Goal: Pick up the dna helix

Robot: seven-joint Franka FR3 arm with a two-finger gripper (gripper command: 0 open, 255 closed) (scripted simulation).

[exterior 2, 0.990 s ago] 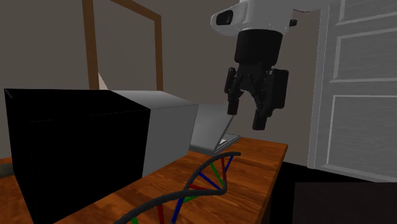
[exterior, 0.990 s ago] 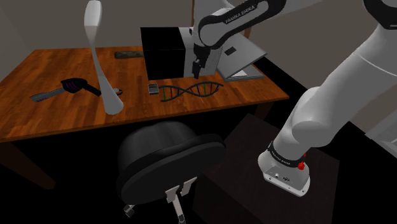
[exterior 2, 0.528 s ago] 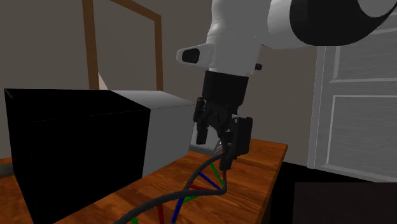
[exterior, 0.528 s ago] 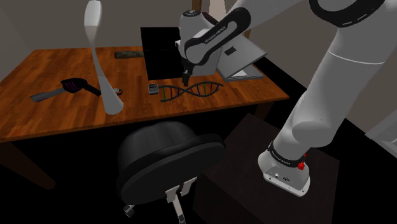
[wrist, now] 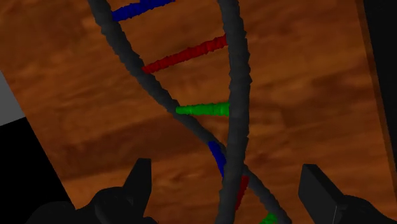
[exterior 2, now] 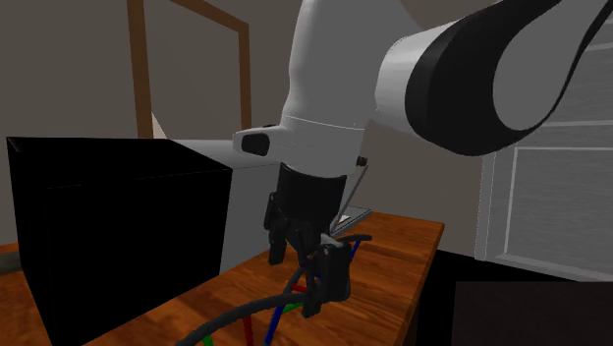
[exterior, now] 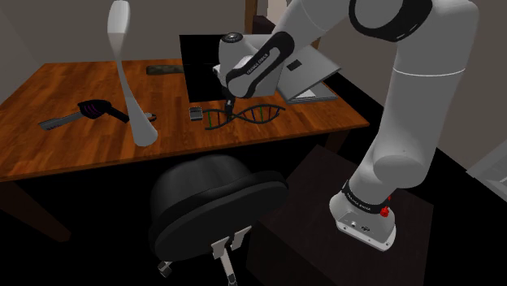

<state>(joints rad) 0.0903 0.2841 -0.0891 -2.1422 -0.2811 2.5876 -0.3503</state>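
The dna helix lies flat on the wooden desk, two dark grey strands joined by red, green and blue rungs. My black gripper hangs just over its middle, near where the strands cross, pointing down. In the wrist view the helix runs between my open fingers, which stand wide on either side and do not touch it. In the second exterior view the gripper hovers close above the strands, and the far end of the helix shows behind it.
A black box stands right behind the helix, with an open grey laptop beside it. A small dark item, a tall white vase and a dark hair dryer sit toward the shoulder view's left. An office chair stands at the desk's front edge.
The gripper has come down from well above the desk to just over the helix, shifting toward the shoulder view's left. Its fingers stay apart. The helix has not moved.
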